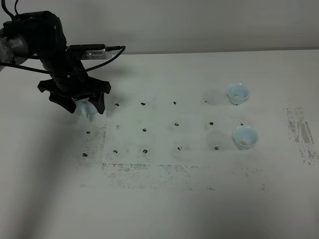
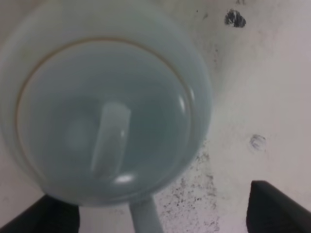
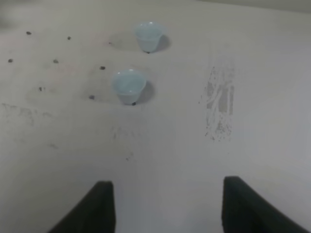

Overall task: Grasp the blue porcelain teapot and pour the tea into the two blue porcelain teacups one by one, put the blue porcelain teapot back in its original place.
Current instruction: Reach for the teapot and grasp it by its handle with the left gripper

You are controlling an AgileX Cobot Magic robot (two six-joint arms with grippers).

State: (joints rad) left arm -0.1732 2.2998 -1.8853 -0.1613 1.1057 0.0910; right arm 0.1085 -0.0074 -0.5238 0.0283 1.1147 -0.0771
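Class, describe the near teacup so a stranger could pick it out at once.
On the white table, left of the grey scuff streaks, stand two pale blue teacups. The near teacup, unlike the far teacup, shows a brownish speck inside.

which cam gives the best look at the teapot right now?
Left wrist: the blue porcelain teapot fills the frame, blurred but with its round body and handle showing. Exterior high shows only a pale sliver of it beneath the left gripper. Right wrist misses it, showing just the two blue porcelain teacups.
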